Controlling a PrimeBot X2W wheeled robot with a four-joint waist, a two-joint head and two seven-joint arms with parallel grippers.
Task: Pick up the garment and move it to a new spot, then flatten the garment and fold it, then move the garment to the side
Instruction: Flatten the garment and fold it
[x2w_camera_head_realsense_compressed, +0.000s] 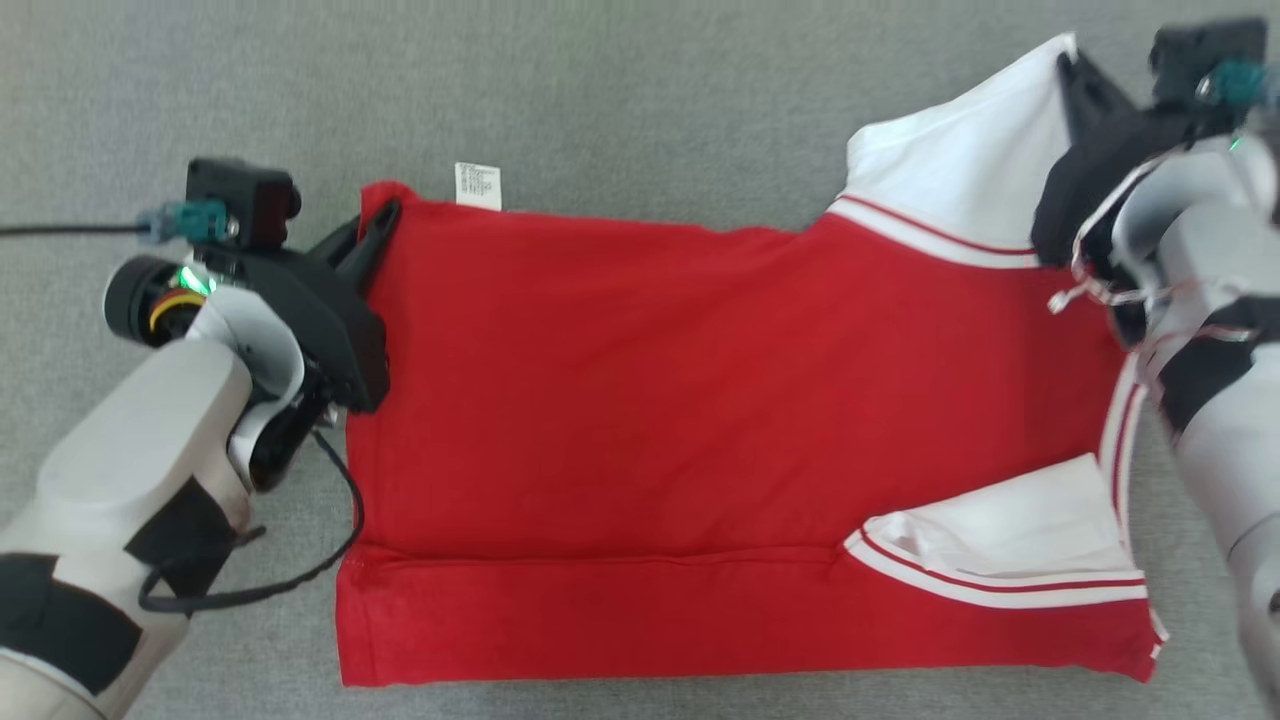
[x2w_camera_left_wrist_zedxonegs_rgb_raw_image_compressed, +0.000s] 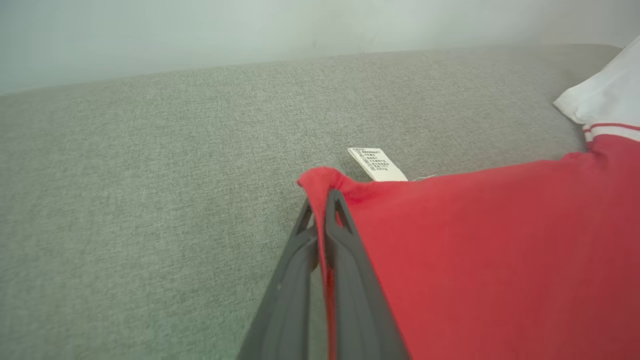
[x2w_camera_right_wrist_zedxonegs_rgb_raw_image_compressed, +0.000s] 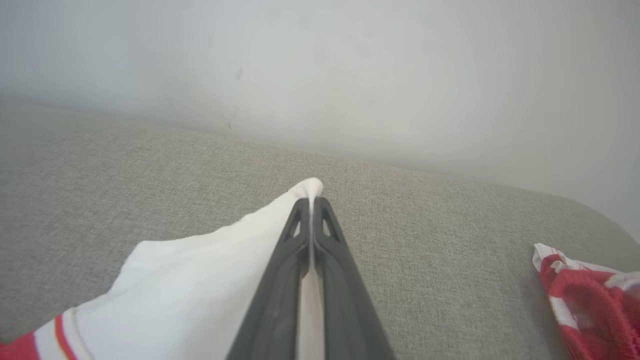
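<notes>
A: Where is the shirt lying?

B: The red T-shirt (x2w_camera_head_realsense_compressed: 640, 400) is spread on the grey fabric surface (x2w_camera_head_realsense_compressed: 600, 90). Its long axis runs left to right across the head view, with the hem at the robot's left and the shoulders and sleeves at its right. The near strip looks folded over already, and the near sleeve (x2w_camera_head_realsense_compressed: 1010, 535) lies turned in on top of the red body.

A: And the jaws?

B: Both pairs are clenched on cloth. The left gripper (x2w_camera_head_realsense_compressed: 385, 215) pinches the far hem corner, just beside the white care label (x2w_camera_head_realsense_compressed: 477, 186). Its wrist view shows red fabric nipped between the jaws. The right gripper (x2w_camera_head_realsense_compressed: 1068, 62) grasps the tip of the far white sleeve (x2w_camera_head_realsense_compressed: 960, 170), which is drawn out to a point away from the body.

A: So what does the coming move turn on?

B: Both grips sit on the far edge, one at each end of the long axis, and the rest of the shirt lies toward the robot from the jaws. My guess is that the far side comes over toward the near edge. For that, the two arms need to travel together across the short axis.

A: Any risk?

B: The right grip has only a sleeve tip, not the shoulder, so that end may trail or bunch and skew the fold line. The left arm is nearer the hem and the right nearer the sleeve, so neither can cover for the other.
</notes>
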